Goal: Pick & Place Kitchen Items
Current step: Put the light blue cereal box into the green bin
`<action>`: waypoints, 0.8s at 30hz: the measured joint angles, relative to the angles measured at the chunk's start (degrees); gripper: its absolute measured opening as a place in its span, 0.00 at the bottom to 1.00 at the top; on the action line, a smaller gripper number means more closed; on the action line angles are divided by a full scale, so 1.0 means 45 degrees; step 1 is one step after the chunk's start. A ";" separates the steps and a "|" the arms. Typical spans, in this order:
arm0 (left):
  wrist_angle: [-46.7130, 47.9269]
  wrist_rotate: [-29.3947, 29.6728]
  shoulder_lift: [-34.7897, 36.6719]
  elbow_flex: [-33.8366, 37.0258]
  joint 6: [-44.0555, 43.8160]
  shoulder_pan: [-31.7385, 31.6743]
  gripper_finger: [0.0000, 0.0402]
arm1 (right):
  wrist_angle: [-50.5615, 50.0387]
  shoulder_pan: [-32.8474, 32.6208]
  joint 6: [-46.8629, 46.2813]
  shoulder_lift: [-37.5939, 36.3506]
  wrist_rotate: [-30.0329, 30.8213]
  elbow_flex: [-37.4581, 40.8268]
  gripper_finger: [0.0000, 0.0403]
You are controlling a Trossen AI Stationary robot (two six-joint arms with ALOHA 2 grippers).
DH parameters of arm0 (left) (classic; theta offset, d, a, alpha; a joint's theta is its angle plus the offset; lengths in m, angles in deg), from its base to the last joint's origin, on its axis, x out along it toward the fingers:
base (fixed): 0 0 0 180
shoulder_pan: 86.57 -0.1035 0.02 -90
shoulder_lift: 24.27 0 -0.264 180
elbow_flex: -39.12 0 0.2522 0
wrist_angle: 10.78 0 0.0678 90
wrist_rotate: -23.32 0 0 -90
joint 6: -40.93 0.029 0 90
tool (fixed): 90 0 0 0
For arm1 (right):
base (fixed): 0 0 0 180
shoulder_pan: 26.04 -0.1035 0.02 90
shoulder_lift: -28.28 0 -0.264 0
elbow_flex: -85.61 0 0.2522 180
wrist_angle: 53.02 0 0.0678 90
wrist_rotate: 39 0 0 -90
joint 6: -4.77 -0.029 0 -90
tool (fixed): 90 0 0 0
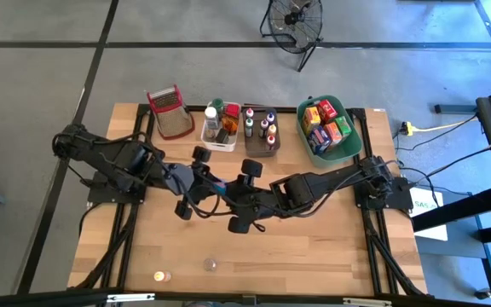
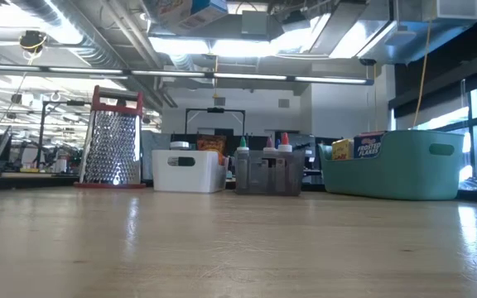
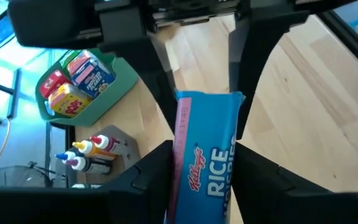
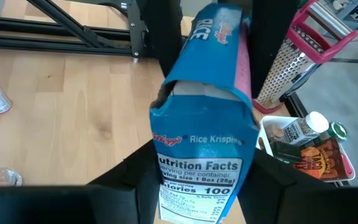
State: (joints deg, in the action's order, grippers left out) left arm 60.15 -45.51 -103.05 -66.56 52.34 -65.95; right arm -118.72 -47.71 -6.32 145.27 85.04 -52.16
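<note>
A blue Rice Krispies box (image 3: 207, 168) hangs above the middle of the table (image 1: 314, 247), held between my two grippers. My left gripper (image 3: 202, 152), reaching in from the table's left, is shut on one end of the box (image 1: 217, 182). My right gripper (image 4: 204, 155), reaching in from the right, is shut on the other end (image 4: 201, 143). In the high view the two grippers, left (image 1: 201, 183) and right (image 1: 239, 198), meet almost nose to nose. The low view shows the box at its top edge, but neither gripper. My left gripper pinches the box between its two fingers, one finger on the pink side (image 3: 182, 134) and one on the opposite side. The fingers slant down from the table's left and lie along the box. The box is lifted clear of the table. My right gripper pinches the end of the box that bears the nutrition panel (image 4: 194, 171), one finger on each side. The fingers slant down from the table's right, along the box. A crease (image 4: 166, 93) runs across the box beyond these fingers.
Along the far edge stand a red-rimmed grater (image 1: 169, 111), a white bin (image 1: 220, 126) with jars, a grey bin (image 1: 261, 130) with bottles and a green bin (image 1: 348, 136) with small boxes. An orange-capped bottle (image 1: 160, 276) and a clear jar (image 1: 210, 265) lie near the front edge.
</note>
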 joint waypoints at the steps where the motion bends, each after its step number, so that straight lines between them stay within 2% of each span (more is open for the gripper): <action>1: -0.0027 -0.0089 -0.0004 0.0000 0.0084 0.0000 0.37 | -0.0009 0.0000 0.0000 0.0000 -0.0005 0.0000 0.43; 6: -0.0195 -0.0023 -0.0004 0.0000 -0.0307 0.0087 0.46 | -0.0026 0.0000 0.0000 0.0000 -0.0058 0.0000 0.43; 10: -0.0194 0.0633 0.0000 0.0000 -0.0997 0.0087 0.51 | -0.0060 0.0010 0.0000 0.0000 -0.0039 0.0000 0.43; 17: -0.0310 0.0868 0.0000 0.0000 -0.0337 0.0359 0.55 | -0.0148 -0.0020 0.0000 0.0000 -0.0010 0.0005 0.43; 24: -0.2144 0.1380 0.0255 -0.0051 0.0880 0.1630 0.55 | -0.0625 -0.0235 -0.0065 0.0005 0.0102 0.0005 0.43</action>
State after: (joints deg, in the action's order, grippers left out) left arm 50.50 -39.30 -101.91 -66.79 56.30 -58.61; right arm -121.53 -48.77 -6.61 145.29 85.50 -52.14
